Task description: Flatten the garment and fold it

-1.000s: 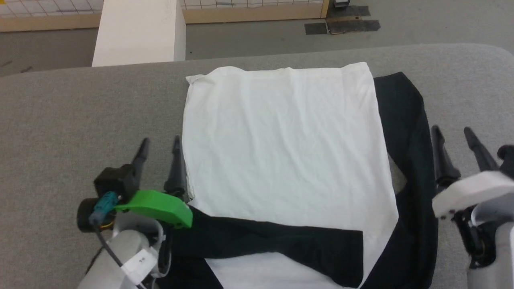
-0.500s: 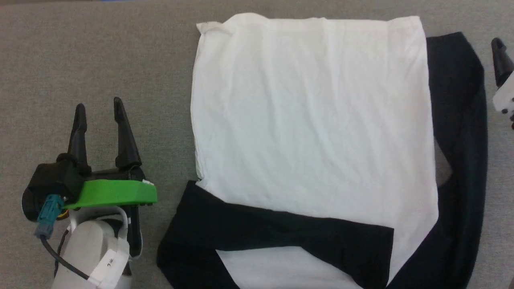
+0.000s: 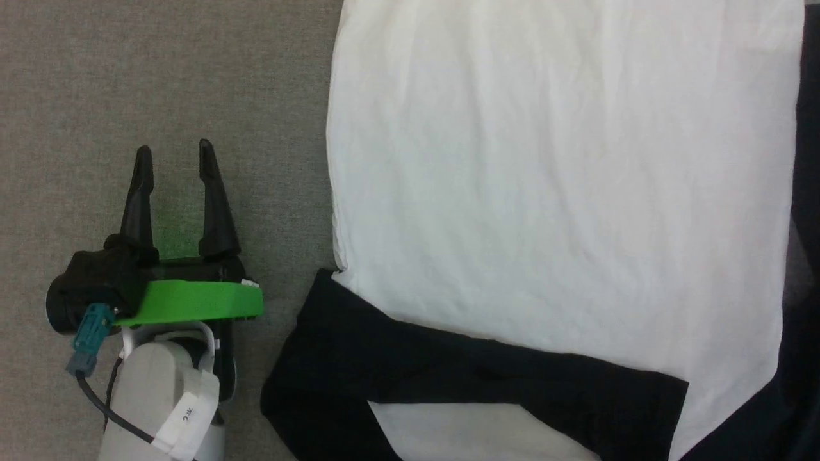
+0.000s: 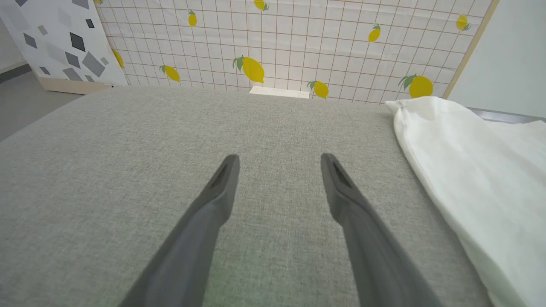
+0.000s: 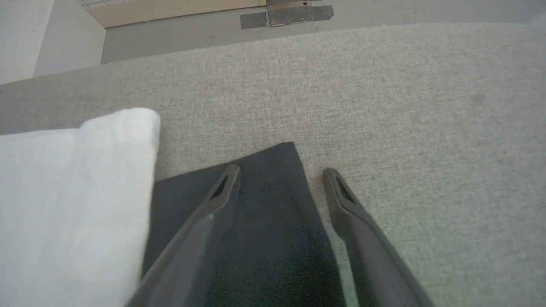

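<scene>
We see the garment (image 3: 557,192) spread flat on the grey cloth surface (image 3: 160,64), its white body taking up the centre and right of the head view. One black sleeve (image 3: 487,378) is already folded across the lower part of the body. The other sleeve (image 5: 264,221) lies out beside the body, at the right edge of the head view.

The left gripper (image 3: 174,148) sits at the lower left of the head view with its claw spread and nothing in it. It is over bare surface, beside the white edge and apart from it. The right gripper (image 5: 281,169) is also spread and holds nothing. In the right wrist view its left finger lies over the end of the other sleeve and its right finger is over grey surface just past the sleeve's edge. We cannot tell whether either finger touches the cloth.

We judge the main risk to be a poor pinch on that sleeve. Closing from this straddle may catch only its edge, so it slips out or drags the white body askew. A low sideways sweep could also push the fabric into wrinkles. On the left, a grab at the white edge might take only the top layer and the fold would come out uneven. Lifting the body could also tip the folded sleeve off.

As for containers, we find no bin, basket or tray here. The garment rests directly on the surface.
</scene>
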Controlling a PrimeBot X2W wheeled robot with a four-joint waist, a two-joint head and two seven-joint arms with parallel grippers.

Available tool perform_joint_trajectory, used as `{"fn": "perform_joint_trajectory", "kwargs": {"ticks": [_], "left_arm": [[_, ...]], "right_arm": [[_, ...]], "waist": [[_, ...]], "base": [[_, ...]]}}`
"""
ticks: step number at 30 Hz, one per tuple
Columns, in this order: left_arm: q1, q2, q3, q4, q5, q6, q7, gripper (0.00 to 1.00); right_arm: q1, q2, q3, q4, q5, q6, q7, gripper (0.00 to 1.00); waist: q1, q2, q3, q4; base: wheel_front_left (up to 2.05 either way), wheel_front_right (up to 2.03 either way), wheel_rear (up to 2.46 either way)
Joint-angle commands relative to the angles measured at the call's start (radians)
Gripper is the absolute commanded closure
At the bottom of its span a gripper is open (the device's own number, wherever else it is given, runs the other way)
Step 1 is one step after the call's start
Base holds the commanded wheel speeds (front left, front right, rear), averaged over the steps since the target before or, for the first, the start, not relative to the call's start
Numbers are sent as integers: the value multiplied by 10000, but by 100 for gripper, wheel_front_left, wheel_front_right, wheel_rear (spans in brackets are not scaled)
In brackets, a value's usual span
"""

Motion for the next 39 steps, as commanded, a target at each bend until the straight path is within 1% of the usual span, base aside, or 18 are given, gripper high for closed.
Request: {"fn": "perform_joint_trajectory", "kwargs": {"ticks": [1,2,3,5,11,15,19,23,27,29,33,35,39], "left_arm": [[-141,-91,47,9,119,-99,-75,0],[-135,-126,80,36,190,-168,-75,0],[-120,-153,105,59,235,-220,-75,0],[-66,-209,164,116,324,-325,-75,0],[297,-312,376,349,545,-579,-76,0],[662,-345,421,591,729,-739,-76,0],[1008,-370,410,773,927,-834,-76,0],[1436,-383,387,1015,1027,-940,-76,0],[1853,-404,422,1132,1014,-976,-76,0],[2043,-411,432,1151,1005,-996,-76,0],[2259,-419,424,1196,1022,-1045,-76,0],[2314,-427,390,1215,1029,-1044,-76,0],[2325,-439,283,1293,1027,-1078,-76,0]], "right_arm": [[137,84,-71,339,-119,-15,351,65],[170,91,-117,408,-170,-15,532,90],[213,100,-120,424,-190,-15,635,100],[355,64,-132,327,-226,-15,584,100],[1160,-206,-403,-117,-346,-15,-456,100],[1922,-563,-608,-360,-272,-15,-1071,100],[2797,-791,-880,-966,-93,-15,-1468,100],[3682,-920,-844,-1909,233,-15,-1451,100],[4582,-838,-619,-3435,616,-15,-847,100],[5035,-752,-421,-4485,733,-15,-352,100],[5888,-496,32,-6964,820,-15,828,100],[6247,-317,410,-8381,861,-15,1460,100],[6562,-92,1469,-10455,1160,-15,2340,100]], "waist": [[-1,0,31,131],[-1,0,-58,127],[-1,0,-133,119],[-1,0,-347,84],[-1,0,-1354,-251],[-1,0,-2228,-515],[-1,0,-3146,-742],[-1,0,-3979,-1028],[-1,0,-4618,-1291],[-1,0,-4830,-1410],[-1,0,-5080,-1521],[-1,0,-5159,-1538],[-1,0,-5232,-1475]], "base": [[0,0,0],[0,0,0],[0,0,0],[0,0,0],[0,0,0],[0,0,0],[0,0,0],[0,0,0],[0,0,0],[0,0,0],[0,0,0],[0,0,0],[0,0,0]]}}
